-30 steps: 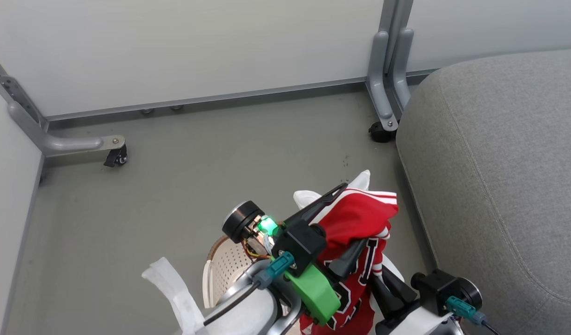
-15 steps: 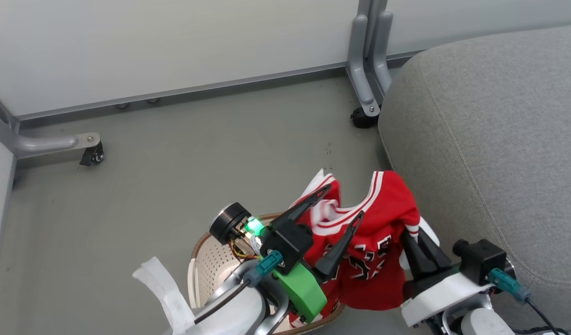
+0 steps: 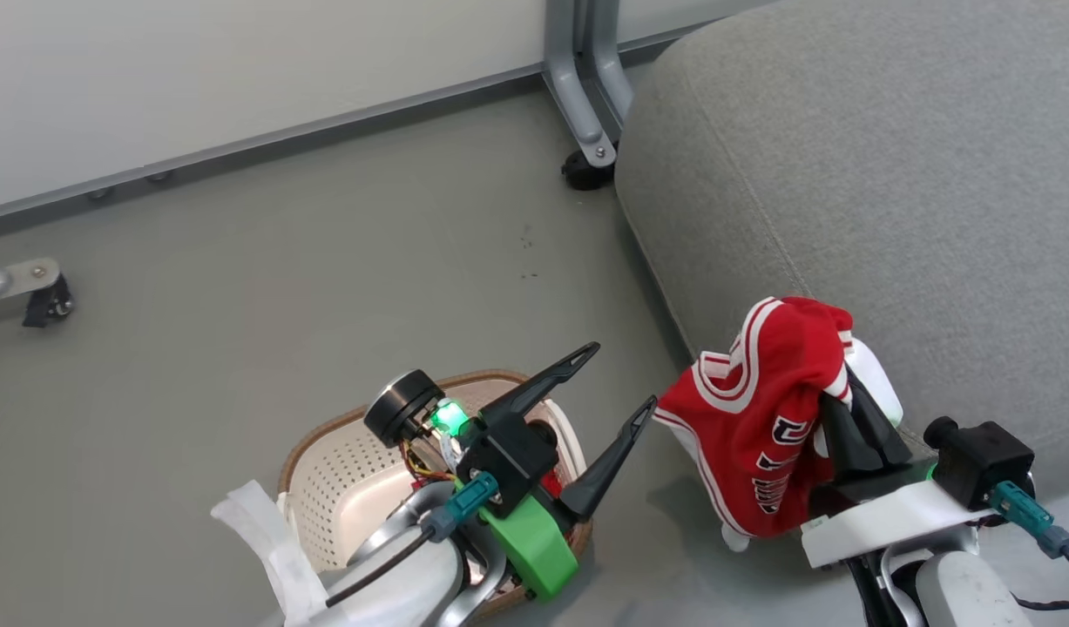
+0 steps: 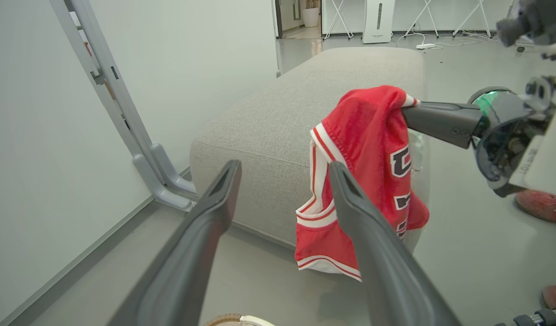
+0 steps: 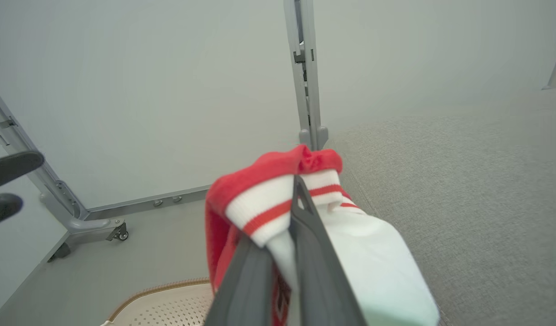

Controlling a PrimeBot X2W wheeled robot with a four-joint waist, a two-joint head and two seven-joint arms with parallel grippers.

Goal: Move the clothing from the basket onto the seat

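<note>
Jersey [image 3: 765, 427] now hangs from the right gripper [image 3: 839, 394] alone. The gripper's two dark fingers are pressed together on a bunched fold of red and white cloth. In the head view the garment sits at about 4 o'clock. Its top fold is level with the near edge of the seat [image 3: 848, 174] and the rest dangles beside the cushion's side, above the floor [image 3: 325, 261]. From the left wrist it shows hanging in front of the cushion's corner, not yet lying on top.

A second ago the same cloth was draped across the fingers of the left gripper [image 3: 621, 375], above the basket [image 3: 477, 379]. Half a second ago it was still brushing them. Now that gripper stands wide and bare at 6 o'clock, over the basket, with one fingertip all but touching the jersey's corner in the head view. The head has also turned toward the cushion, so the seat taking more of the upper right, from 12 to 3 o'clock, is the camera's swing and not the furniture moving.

For the task, this means the garment is out of the basket and free of the other arm, and the carry is well on. What is left, I judge, is to bring it over the cushion and let go. A red sliver [image 3: 551, 482] shows in the basket at 6 o'clock under the left wrist. It is likely a second garment, so the job looks about half done at best.
</note>
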